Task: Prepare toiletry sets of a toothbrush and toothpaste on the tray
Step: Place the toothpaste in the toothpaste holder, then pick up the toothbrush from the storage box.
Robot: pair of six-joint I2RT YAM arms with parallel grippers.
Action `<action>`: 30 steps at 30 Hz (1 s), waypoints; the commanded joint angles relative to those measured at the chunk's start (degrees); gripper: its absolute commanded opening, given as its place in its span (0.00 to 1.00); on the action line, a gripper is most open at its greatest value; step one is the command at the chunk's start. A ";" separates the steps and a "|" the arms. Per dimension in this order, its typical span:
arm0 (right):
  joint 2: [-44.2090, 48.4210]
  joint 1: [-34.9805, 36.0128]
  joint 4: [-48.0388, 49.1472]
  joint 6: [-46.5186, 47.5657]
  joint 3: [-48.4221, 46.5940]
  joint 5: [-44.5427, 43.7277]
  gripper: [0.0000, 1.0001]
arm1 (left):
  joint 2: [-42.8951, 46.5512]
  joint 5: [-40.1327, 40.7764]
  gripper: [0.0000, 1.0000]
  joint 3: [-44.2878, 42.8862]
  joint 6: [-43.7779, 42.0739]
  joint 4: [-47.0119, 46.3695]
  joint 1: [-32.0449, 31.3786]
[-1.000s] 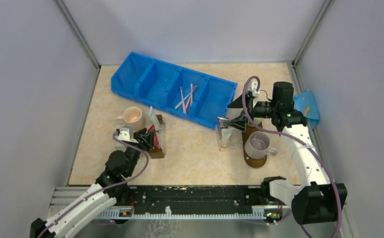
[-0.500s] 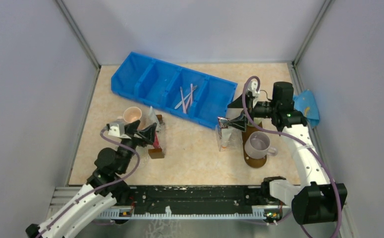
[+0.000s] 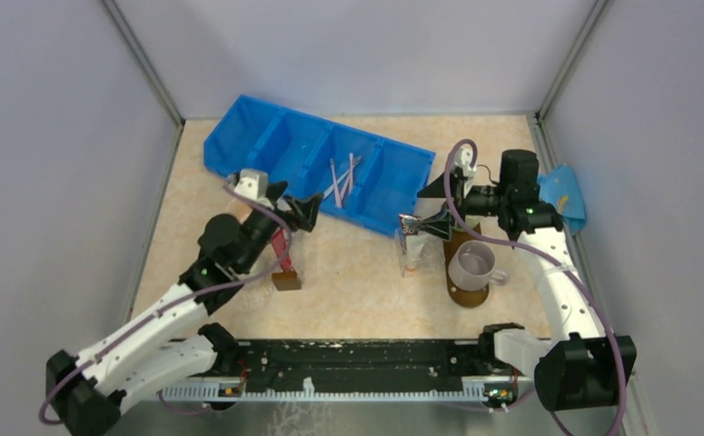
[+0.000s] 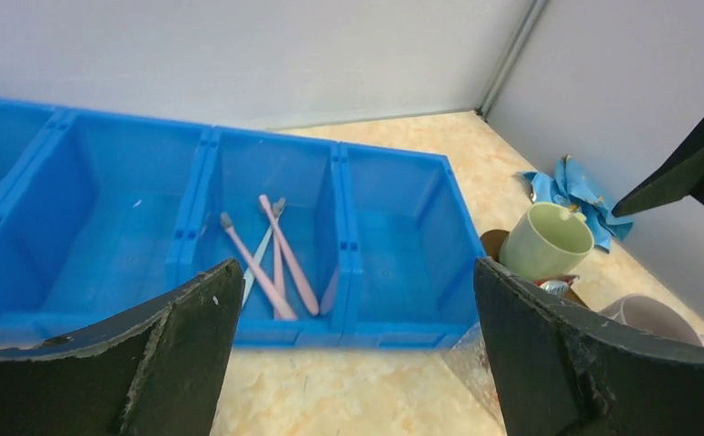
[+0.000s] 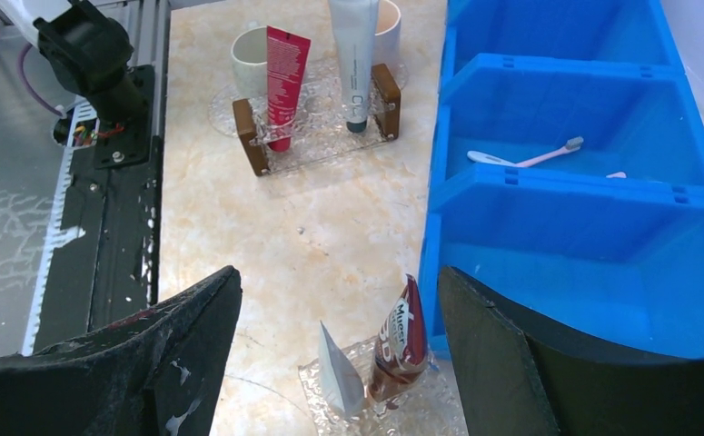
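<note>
Several pink and white toothbrushes point(image 4: 275, 263) lie in one compartment of the blue bin point(image 3: 284, 150). My left gripper point(image 3: 298, 205) hangs open and empty just in front of that bin, facing it point(image 4: 357, 268). A red toothpaste tube point(image 5: 284, 86) and a white tube point(image 5: 354, 64) stand in a clear holder with brown end blocks point(image 3: 285, 278). My right gripper point(image 5: 337, 277) is open above a dark toothpaste tube point(image 5: 401, 341) and a small white tube point(image 5: 339, 372) in a second clear holder. The dark brown tray point(image 3: 464, 292) carries a pale mug point(image 3: 471, 263).
A green mug point(image 4: 546, 238) stands on the tray's far end. A pink cup point(image 3: 235, 211) sits behind my left arm. A crumpled blue cloth point(image 3: 561, 193) lies at the right wall. The black rail point(image 3: 357, 363) runs along the near edge.
My left gripper opened wide, let go of the red tube in the holder, and swung forward and right to the blue bin. The right arm has not moved.
</note>
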State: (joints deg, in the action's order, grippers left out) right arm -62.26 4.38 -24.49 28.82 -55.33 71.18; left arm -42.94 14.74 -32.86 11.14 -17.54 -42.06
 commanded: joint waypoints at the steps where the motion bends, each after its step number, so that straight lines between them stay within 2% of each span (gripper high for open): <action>1: 1.05 -0.55 0.78 1.12 -2.19 1.12 0.79 | -11.12 -5.44 1.00 -9.79 -3.44 -4.25 0.53; 8: 0.52 -3.12 -0.58 1.19 -3.38 -0.06 0.79 | -31.29 -16.74 1.00 -25.75 0.51 -3.29 7.40; 11: 0.04 -5.28 -2.10 1.32 -4.68 -1.04 0.79 | -38.66 -18.90 1.00 -32.01 1.16 -1.63 9.00; 18: -2.34 -11.16 -4.80 1.63 -7.06 -2.03 0.78 | -53.84 -13.67 0.95 -47.91 -0.87 8.85 10.94; 24: -4.62 -12.57 -5.45 2.64 -7.07 -4.40 0.78 | -64.54 -11.78 0.84 -61.06 -4.64 16.27 11.95; 26: -5.20 -12.69 -5.56 3.26 -6.94 -5.44 0.78 | -66.81 -11.58 0.78 -62.44 -5.36 17.51 12.36; 30: -5.81 -13.03 -5.33 3.90 -6.58 -6.45 0.78 | -69.31 -12.12 0.72 -59.89 -4.62 17.02 13.79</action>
State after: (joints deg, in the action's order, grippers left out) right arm -67.75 -7.70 -30.30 31.03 -60.03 65.63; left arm -109.89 2.17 -93.19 7.42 -3.33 -29.74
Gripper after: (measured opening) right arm 0.781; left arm 0.734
